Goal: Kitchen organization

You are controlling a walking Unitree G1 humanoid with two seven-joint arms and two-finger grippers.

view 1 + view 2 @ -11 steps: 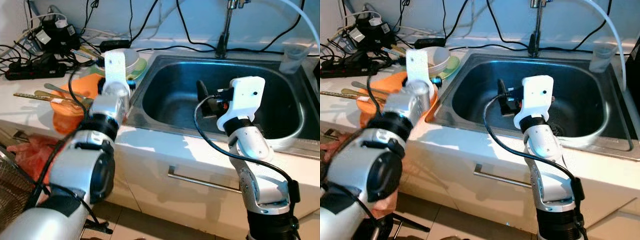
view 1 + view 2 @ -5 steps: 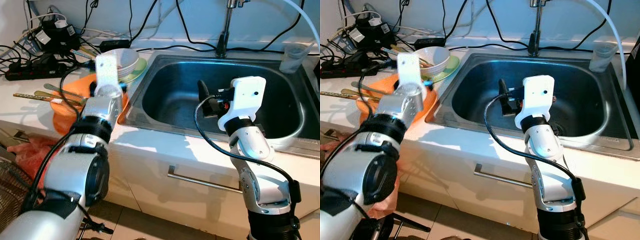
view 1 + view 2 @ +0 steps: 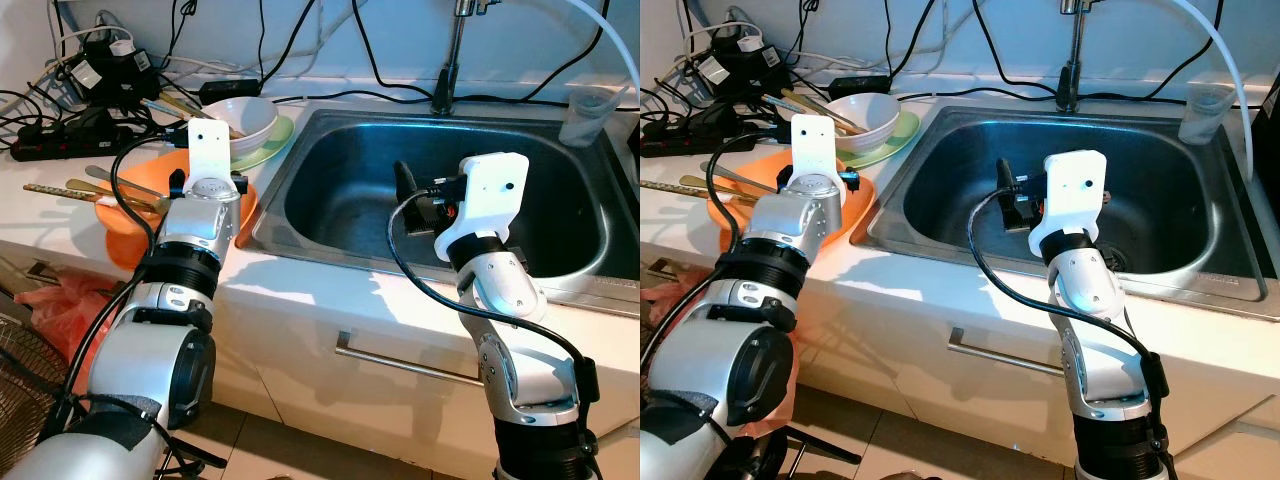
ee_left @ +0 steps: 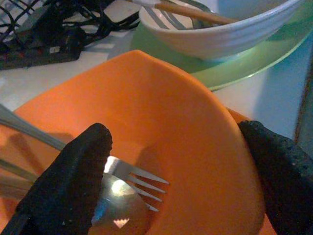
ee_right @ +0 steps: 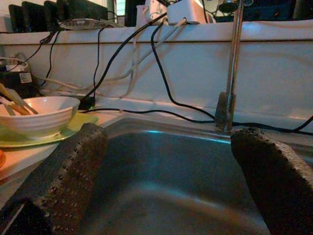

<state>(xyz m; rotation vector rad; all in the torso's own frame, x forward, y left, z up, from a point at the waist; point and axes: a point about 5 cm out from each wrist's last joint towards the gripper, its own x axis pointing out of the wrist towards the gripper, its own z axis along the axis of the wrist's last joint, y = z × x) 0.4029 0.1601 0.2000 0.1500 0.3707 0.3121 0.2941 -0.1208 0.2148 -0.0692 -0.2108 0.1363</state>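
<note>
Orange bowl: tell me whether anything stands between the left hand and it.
Nothing visible does. The left hand is open right over the orange bowl, its fingers either side of the right rim. A fork and a spoon lie inside the bowl, below the hand.

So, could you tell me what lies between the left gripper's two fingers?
In the left wrist view, the orange bowl, holding a fork, lies between the open left gripper fingers.

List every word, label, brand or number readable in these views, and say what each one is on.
No text can be read in any view.
power strip: any marking is too small to read.
power adapter: pale label, too blurred to read.
plastic cup: no print can be made out.
orange bowl, white bowl: plain, no lettering.
</note>
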